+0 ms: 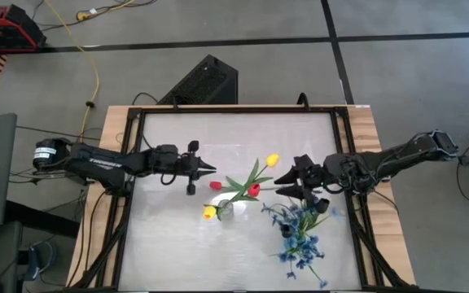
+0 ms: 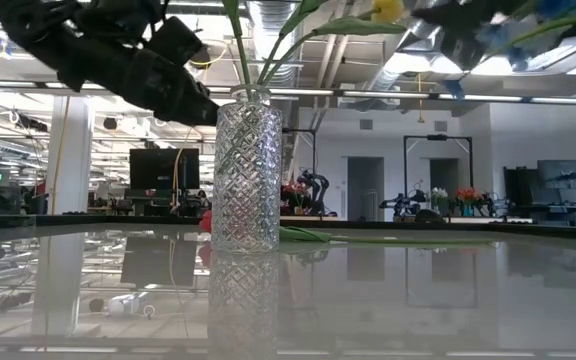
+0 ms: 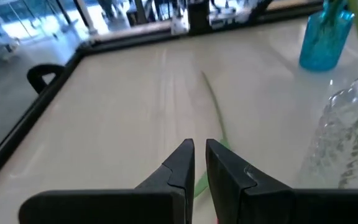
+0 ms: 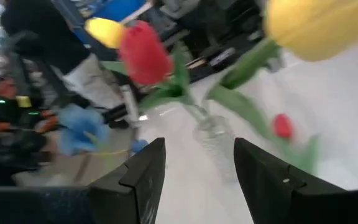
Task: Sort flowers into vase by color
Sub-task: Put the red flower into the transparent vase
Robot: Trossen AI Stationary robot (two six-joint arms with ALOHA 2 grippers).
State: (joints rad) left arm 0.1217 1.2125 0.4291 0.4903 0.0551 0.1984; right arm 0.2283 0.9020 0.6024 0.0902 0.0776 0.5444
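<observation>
A clear glass vase (image 1: pixel 225 209) stands mid-table and holds two yellow tulips (image 1: pixel 273 159) and a red tulip (image 1: pixel 253 190). Another red tulip (image 1: pixel 216 185) lies flat on the table just beyond the vase; its head (image 2: pixel 205 220) and stem (image 2: pixel 368 238) show in the low view. A blue vase (image 1: pixel 290 232) holds blue blossom sprays (image 1: pixel 302 244). My left gripper (image 1: pixel 208 171) is shut and hovers near the lying tulip's head. My right gripper (image 1: pixel 282 183) is open and empty, right of the clear vase (image 4: pixel 213 137), facing its tulips.
A black frame (image 1: pixel 133 163) rims the glossy white tabletop. The tall stems in the clear vase (image 2: pixel 246 170) lean out toward both arms. There is bare tabletop at the far side (image 1: pixel 234 134) and near left (image 1: pixel 165 252).
</observation>
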